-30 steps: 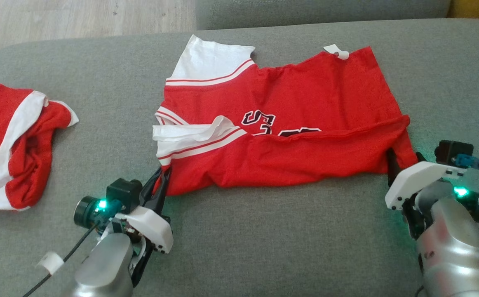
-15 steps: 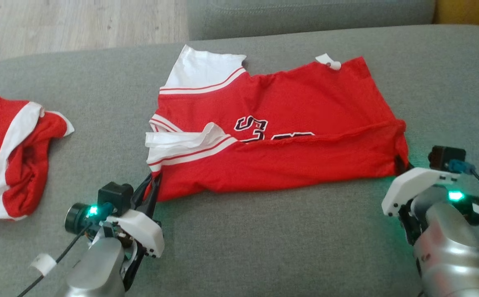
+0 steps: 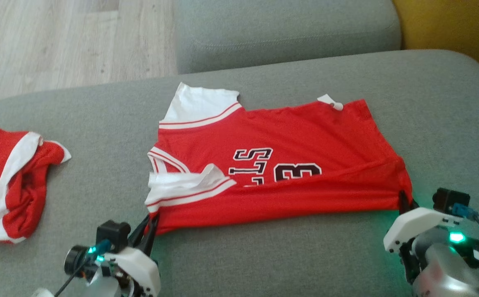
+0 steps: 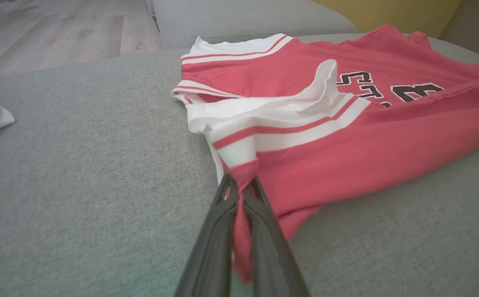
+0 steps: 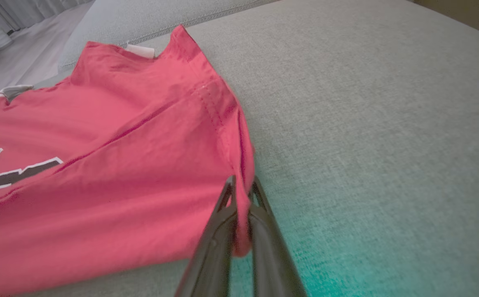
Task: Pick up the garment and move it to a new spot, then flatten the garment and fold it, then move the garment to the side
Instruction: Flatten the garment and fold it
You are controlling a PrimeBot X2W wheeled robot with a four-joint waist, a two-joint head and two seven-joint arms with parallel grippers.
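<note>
Your right tool [image 3: 403, 199] has just clamped the jersey [image 3: 289, 136] at its near right corner — left tool [image 3: 153, 216] grips the near left, so flattening can start.

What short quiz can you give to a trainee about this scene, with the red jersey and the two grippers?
1. True or false: the left gripper is shut on a corner of the red jersey.
2. What lies on the grey cushion, to the jersey's left in the head view? A) a crumpled red and white garment; B) a blue towel; C) a shoe.
3. Fill in: the right gripper is shut on the jersey's ____ right corner (near or far from the robot).
Key: 1 true; 2 A; 3 near.
</note>
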